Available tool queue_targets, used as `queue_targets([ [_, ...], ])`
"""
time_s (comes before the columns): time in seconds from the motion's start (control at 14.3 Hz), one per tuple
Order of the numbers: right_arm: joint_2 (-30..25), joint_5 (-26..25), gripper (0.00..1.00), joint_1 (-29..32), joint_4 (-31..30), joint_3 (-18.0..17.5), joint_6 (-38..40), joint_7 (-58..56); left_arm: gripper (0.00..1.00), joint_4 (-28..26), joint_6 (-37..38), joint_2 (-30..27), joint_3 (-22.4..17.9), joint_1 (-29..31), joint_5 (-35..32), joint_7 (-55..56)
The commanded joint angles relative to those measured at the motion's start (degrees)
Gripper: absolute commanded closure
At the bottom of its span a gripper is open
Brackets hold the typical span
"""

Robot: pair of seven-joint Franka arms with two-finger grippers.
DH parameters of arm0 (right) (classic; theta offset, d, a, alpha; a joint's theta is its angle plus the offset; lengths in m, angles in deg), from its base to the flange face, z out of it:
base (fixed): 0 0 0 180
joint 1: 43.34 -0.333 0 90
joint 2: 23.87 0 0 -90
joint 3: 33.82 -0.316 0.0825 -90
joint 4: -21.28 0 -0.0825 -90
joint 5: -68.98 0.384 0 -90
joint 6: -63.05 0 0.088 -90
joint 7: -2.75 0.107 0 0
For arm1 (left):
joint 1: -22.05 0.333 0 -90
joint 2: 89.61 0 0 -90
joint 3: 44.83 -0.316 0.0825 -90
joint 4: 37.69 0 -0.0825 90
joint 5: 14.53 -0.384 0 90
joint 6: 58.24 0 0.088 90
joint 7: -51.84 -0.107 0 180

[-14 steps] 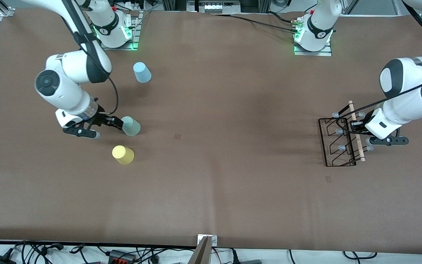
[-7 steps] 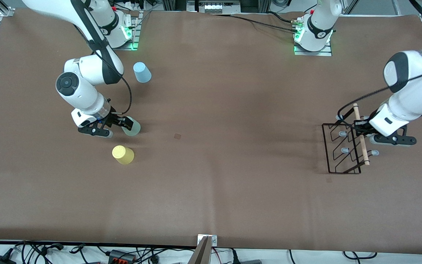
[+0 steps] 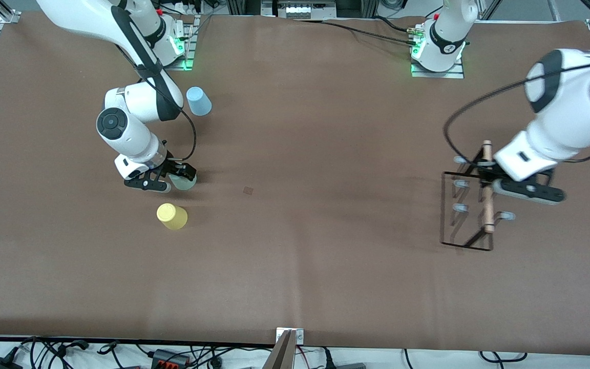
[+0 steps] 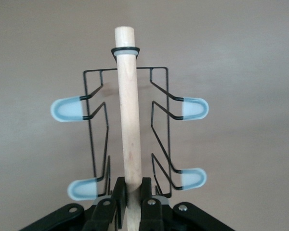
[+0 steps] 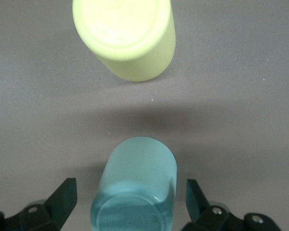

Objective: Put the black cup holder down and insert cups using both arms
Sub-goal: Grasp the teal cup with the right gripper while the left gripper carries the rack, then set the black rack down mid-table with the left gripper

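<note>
Left end effector (image 4: 130, 197) is pinched on the wooden rod handle (image 4: 129, 115) of the black cup holder (image 3: 468, 210), around the middle of the rod. The holder is carried at the left arm's end of the table (image 3: 325, 266); the wire base appears lifted or tilted, contact with the table cannot be confirmed. Four pale capped pegs are seen in the left wrist view.

Right end effector (image 5: 130, 202) is spread around the pale green cup (image 5: 137, 185), fingers (image 5: 62, 197) on either side with clear gaps, not yet closed. The green cup (image 3: 185, 180) stands upside down at the right arm's end of the table. The yellow cup (image 3: 172, 216) stands nearer to the front camera, the light blue cup (image 3: 198, 101) farther from it, both apart from the green one.

Risks, as judged:
- The rod is held in a pinch, so the holder may swing or rotate in the grip during transport; a tilted set-down could tip it
- The cup is smooth and tapered; a closure too high or off-axis could squeeze it out or knock it over
- The yellow cup lies close to the approach line and could be nudged on lift-off

Changes against the earlier frames: the holder has been raised and shifted, with the left wrist turned; the right end effector has advanced from beside the green cup to straddling it. Yellow and blue cups unchanged
</note>
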Motion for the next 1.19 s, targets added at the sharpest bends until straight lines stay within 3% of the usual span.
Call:
queue_targets([
  [0.0,-0.7,0.0,0.00,-0.7,-1.8,0.3,-1.2,0.9,0.99,1.8,1.4,0.4,6.1,0.2,-0.1,4.8],
  [0.21,-0.8,0.0,0.00,-0.7,-1.9,0.3,-1.2,1.0,0.99,4.0,1.4,3.6,14.3,-0.4,0.0,16.7],
  [0.35,-0.8,0.0,0.00,-0.8,-1.9,0.3,-1.1,0.9,0.99,8.2,1.4,7.7,18.5,-3.8,0.0,21.0],
  [0.42,-0.8,0.0,0.22,-0.8,-1.8,0.3,-1.1,0.9,0.99,9.9,1.4,9.9,18.5,-6.7,0.0,24.2],
  [0.63,-1.6,0.0,0.71,-0.8,-1.5,0.3,-0.4,0.4,0.99,13.4,0.8,16.4,18.6,-13.7,-0.3,30.0],
  [0.84,-4.3,-0.1,0.85,-0.7,1.0,0.3,6.7,-0.1,0.99,18.5,0.7,22.0,18.2,-18.4,-0.8,41.2],
  [1.12,-10.8,-0.9,0.85,-0.1,2.5,0.3,14.6,0.0,0.99,19.5,0.6,23.7,18.3,-20.2,-0.7,45.3],
])
